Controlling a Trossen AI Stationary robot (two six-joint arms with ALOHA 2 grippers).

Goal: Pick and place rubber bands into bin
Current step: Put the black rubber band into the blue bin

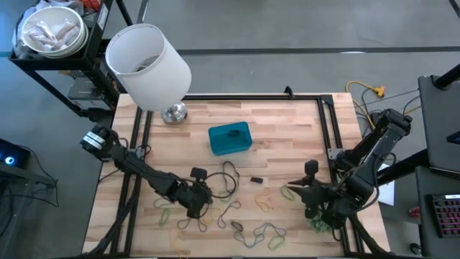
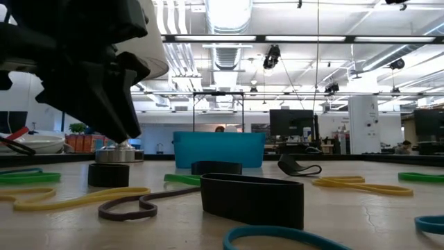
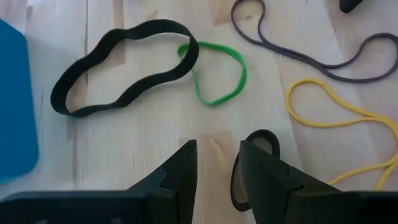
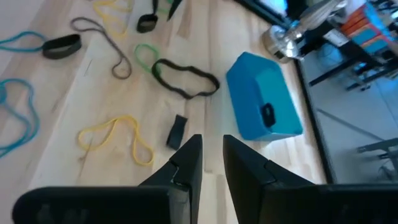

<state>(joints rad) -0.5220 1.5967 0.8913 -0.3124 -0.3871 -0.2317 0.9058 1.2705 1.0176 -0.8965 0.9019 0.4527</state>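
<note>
My left gripper (image 3: pixel 217 163) hovers low, fingers parted, nothing held — rubber bands (image 3: pixel 211 73) lie just ahead, the bin (image 1: pixel 230 139) farther back. My right gripper (image 4: pixel 211 155) (narrow gap) grips nothing either.

Left gripper (image 3: pixel 216 163) slightly parted, low; right gripper (image 4: pixel 211 155) narrowly parted

The bench (image 1: pixel 287 144) is pale wood in lengthwise strips, framed by black rails. On it the bin (image 1: pixel 230 139) is bright blue. The rubber bands (image 3: pixel 211 74) come in green, yellow, black, dark grey and light blue. The lampshade (image 1: pixel 147 66) is plain white on a silver base (image 1: pixel 174 113).
</note>
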